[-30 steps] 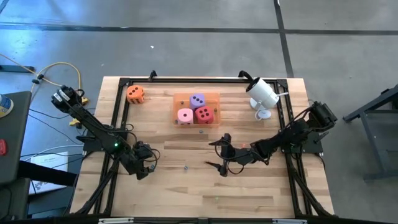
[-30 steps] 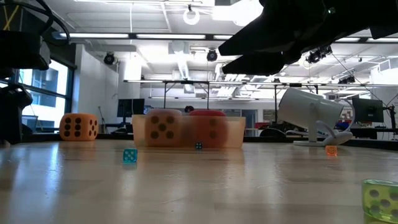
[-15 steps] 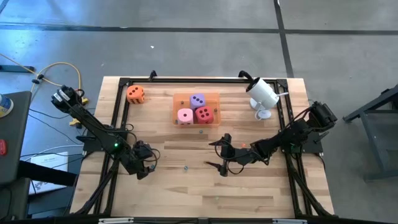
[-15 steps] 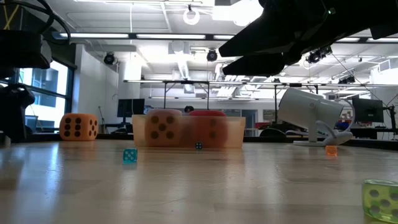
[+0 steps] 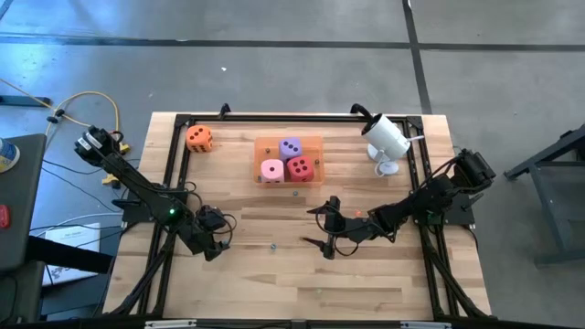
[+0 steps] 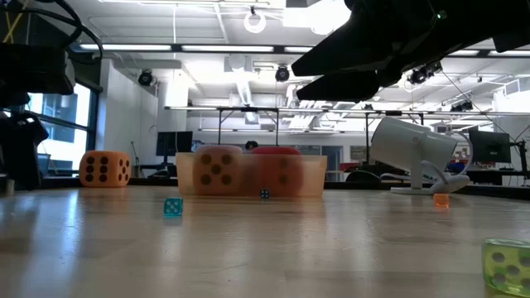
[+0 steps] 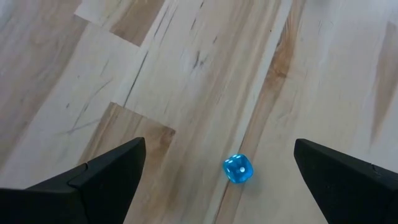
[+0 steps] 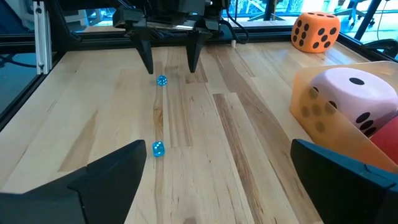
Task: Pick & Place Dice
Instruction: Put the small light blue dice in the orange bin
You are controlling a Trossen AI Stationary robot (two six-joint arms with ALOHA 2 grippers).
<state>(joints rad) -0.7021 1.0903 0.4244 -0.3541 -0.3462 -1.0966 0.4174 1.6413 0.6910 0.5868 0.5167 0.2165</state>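
Butcher-block bench under shop lights carries the dice: the orange die (image 5: 199,138) sits alone near the far-left corner, while the pink die (image 5: 272,169), red die (image 5: 300,168) and purple die (image 5: 291,147) sit in the translucent orange tray (image 5: 313,142) toward the far edge. The left gripper (image 5: 222,237), fingers spread and empty, hangs low over a tiny blue die (image 7: 237,168) — nowhere near the orange one. The right gripper (image 5: 328,227) waits mid-bench, spread too, holding nothing. Risk, as I judge it: closing here would shut on air, above the tiny blue die — and soft foam may squirm out of an off-centre pinch.
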